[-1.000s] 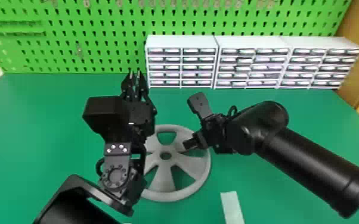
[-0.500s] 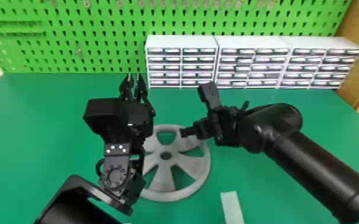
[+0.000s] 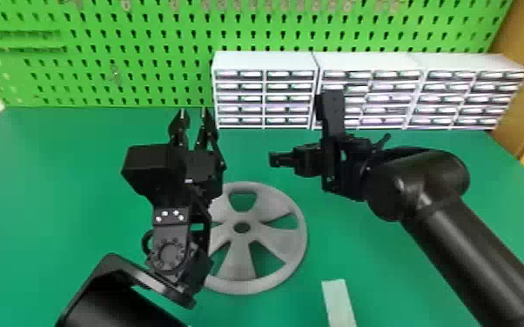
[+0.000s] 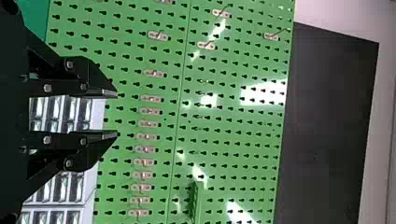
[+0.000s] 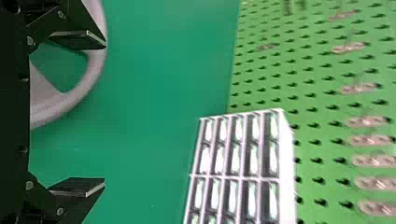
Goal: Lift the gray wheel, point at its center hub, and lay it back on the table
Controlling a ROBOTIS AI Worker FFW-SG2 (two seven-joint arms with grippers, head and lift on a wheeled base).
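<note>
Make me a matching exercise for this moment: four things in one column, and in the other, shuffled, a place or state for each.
Things
1. Gray wheel
2. Left gripper
3. Right gripper
4. Drawer units

Places and states
A. Fingers spread the widest, nothing between them
B. White, in a row along the foot of the pegboard
C. Lying flat on the green table
D. Fingers a little apart, aimed toward the pegboard

Right pairs: 1-C, 2-D, 3-A, 4-B
</note>
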